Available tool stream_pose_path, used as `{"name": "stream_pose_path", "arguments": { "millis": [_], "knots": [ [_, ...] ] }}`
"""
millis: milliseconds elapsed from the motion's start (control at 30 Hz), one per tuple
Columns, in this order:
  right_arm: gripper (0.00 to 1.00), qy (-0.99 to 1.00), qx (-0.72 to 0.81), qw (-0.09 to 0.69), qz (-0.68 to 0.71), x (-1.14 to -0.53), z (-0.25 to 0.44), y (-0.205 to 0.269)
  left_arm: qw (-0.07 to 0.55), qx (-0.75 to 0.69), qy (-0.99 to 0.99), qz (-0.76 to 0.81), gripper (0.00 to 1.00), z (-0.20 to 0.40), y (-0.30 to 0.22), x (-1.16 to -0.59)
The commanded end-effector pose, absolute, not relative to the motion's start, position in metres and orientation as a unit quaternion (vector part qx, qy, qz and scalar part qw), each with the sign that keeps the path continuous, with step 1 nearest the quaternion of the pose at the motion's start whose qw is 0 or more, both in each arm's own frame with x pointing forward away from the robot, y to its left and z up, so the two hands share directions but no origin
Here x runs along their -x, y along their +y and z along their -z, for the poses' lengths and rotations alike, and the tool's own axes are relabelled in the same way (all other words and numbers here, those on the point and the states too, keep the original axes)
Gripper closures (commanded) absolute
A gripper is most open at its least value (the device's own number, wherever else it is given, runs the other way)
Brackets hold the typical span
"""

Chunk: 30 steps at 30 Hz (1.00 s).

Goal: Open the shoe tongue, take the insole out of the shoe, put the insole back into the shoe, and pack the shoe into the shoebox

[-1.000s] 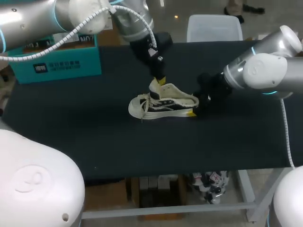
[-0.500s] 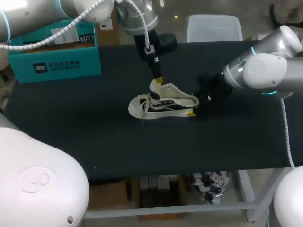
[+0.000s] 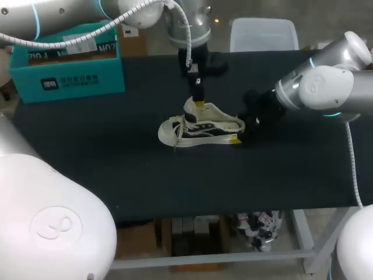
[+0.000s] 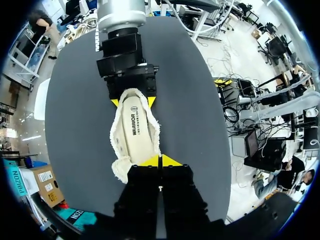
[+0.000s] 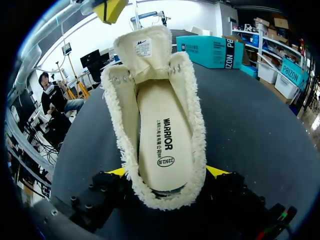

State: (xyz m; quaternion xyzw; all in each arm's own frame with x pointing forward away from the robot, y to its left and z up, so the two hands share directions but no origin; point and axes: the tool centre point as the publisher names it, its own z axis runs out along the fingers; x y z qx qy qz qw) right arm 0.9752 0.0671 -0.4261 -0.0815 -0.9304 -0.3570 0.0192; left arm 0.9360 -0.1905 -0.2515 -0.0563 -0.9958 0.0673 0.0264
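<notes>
Left tool (image 4: 160,161): your tips are clenched together, gripping nothing, just above the tongue (image 5: 142,50).
Right tool (image 5: 167,172): you are grasping the shoe (image 3: 201,128) at the heel, one finger on each side.
Shoe: it stands upright mid-table (image 3: 87,151), tongue raised, with the insole (image 5: 165,145) lying inside.
Box (image 3: 67,70): teal, at the far left corner, well apart from the shoe; your left arm passes over it.

- A robotics lab or test workshop.
- Two large silver-and-white robot arms, the left arm (image 3: 70,17) and the right arm (image 3: 317,84), flank one counter (image 3: 87,163).
- The counter has a dark cover.
</notes>
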Motion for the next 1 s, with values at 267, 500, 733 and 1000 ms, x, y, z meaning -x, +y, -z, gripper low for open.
{"name": "stream_pose_path", "arguments": {
  "millis": [267,500,733,1000],
  "knots": [
    [1.0,-0.93,0.082,0.018,0.358,-0.974,0.433,0.064,0.028,0.077,-0.993,-0.084,1.0,0.293,-0.199,-0.955],
    [1.0,-0.93,0.082,0.018,0.358,-0.974,0.433,0.064,0.036,0.089,-0.993,-0.064,1.0,0.317,-0.21,-0.96],
    [1.0,-0.93,0.082,0.018,0.358,-0.974,0.433,0.064,0.058,0.095,-0.992,-0.059,1.0,0.343,-0.21,-0.958],
    [1.0,-0.93,0.082,0.018,0.358,-0.974,0.433,0.064,0.075,0.097,-0.991,-0.048,1.0,0.36,-0.209,-0.953]
  ]
}}
